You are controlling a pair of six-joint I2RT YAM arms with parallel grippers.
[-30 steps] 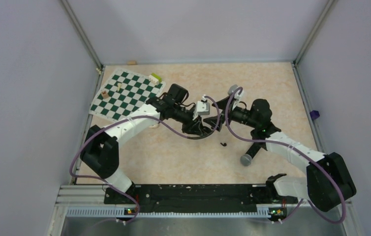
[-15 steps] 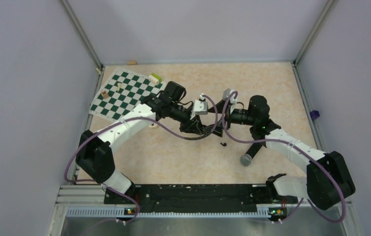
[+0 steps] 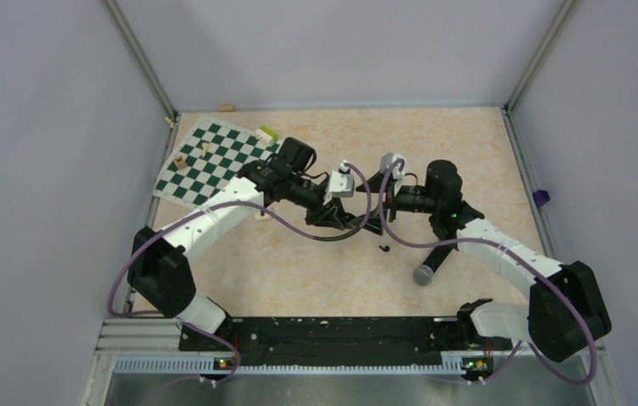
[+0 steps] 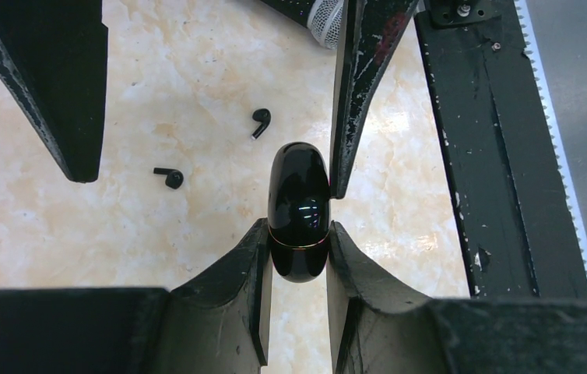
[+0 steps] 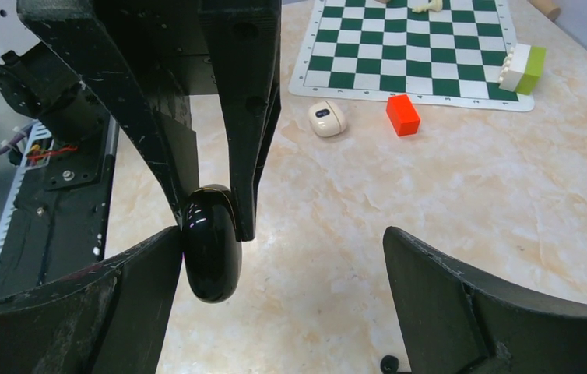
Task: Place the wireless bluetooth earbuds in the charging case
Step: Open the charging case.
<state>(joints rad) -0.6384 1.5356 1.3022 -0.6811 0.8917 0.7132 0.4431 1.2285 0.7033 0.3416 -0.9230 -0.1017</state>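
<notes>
i'm seeing the left gripper (image 4: 297, 234) pinching the case (image 4: 298, 195), one finger on each side of it. the case lid is sitting shut, with the seam line showing between those fingers. the right gripper (image 5: 282, 234) is standing spread wide around the case. one finger (image 5: 119, 296) is resting against the case side and the other is hanging well apart from it. the earbuds (image 4: 260, 122) are both lying loose on the table (image 4: 197, 47) near the case's free end, apart from each other and touching nothing. i can't tell whether the case is clearing the table. the mic (image 3: 428, 267) is lying on the right arm's side of the case. the white puck (image 5: 327, 119) and red block (image 5: 403, 114) are sitting farther from the case, near each other, just off the chessboard (image 5: 415, 47) edge.
</notes>
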